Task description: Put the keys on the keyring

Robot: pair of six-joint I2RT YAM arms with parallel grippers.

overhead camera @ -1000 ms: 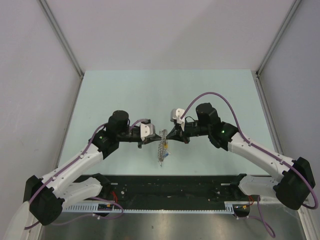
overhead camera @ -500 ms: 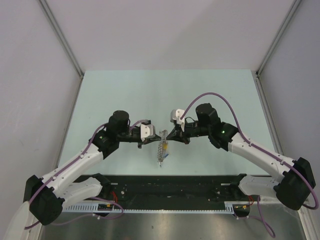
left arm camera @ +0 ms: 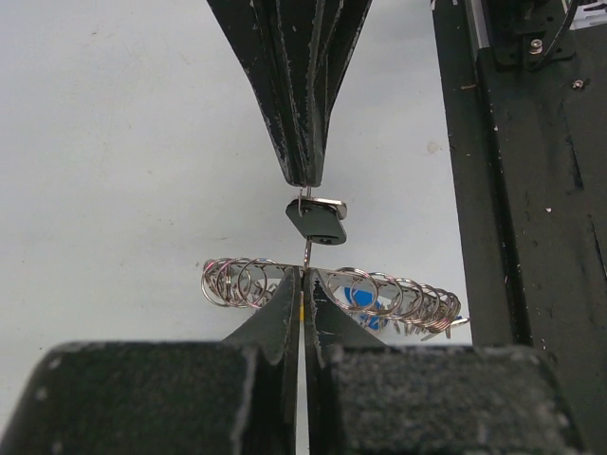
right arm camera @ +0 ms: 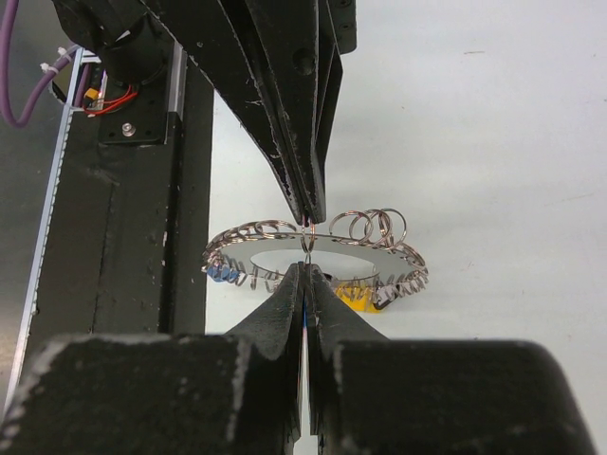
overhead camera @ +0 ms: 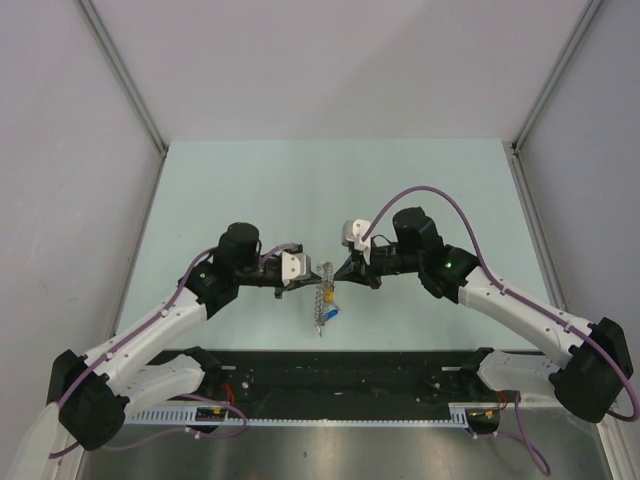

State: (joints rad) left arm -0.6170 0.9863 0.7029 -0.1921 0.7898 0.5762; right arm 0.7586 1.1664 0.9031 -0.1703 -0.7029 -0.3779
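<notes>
At the far end of the keyring (overhead camera: 321,300), in the overhead view, both arms meet nose to nose. The left gripper (overhead camera: 310,284) is on one side and the right gripper (overhead camera: 338,277) on the other. The ring shows edge-on here, with a yellow key (overhead camera: 331,312) hanging beside its middle.

Left wrist cam: the left jaws are pinched tight on a little wire loop at the ring's rim. Just beyond the rim, the right gripper looks clamped on the thin wire that holds the black key (left arm camera: 318,225), which doesn't seem fully threaded yet.

Right wrist cam: same pinch from the other side, with a yellow key (right arm camera: 356,301) dangling at the rim nearest the camera.

My take on doing this bit well: use the left hand as a dead-steady anchor and feed the key's hole along the loop wire in tiny moves. Don't let go until it's round the coil.
</notes>
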